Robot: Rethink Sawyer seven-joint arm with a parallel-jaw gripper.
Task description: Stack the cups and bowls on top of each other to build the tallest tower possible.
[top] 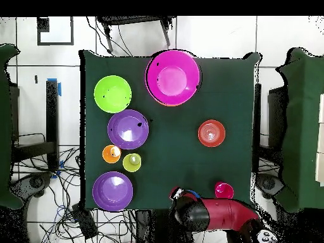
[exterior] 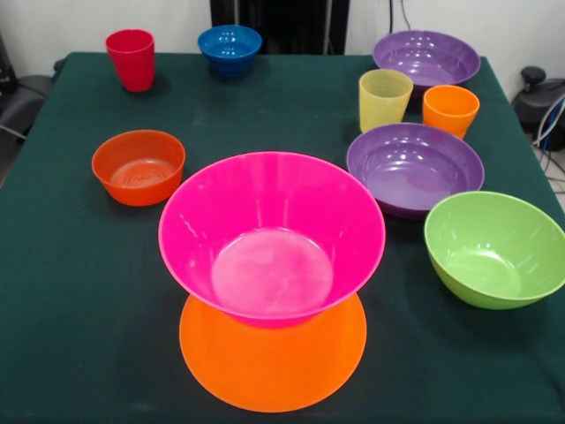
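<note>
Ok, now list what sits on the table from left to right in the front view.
red cup → small orange bowl → blue bowl → hot pink bowl on the orange bowl → yellow cup → two purple bowls → orange cup → lime green bowl

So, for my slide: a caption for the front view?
Pink bowl upright on upturned orange bowl; other bowls and cups scattered.

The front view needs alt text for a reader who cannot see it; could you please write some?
A large hot pink plastic bowl sits upright on an upturned large orange plastic bowl at the near edge of a dark green table. Five smaller bowls and three plastic cups stand separately behind it.
</note>
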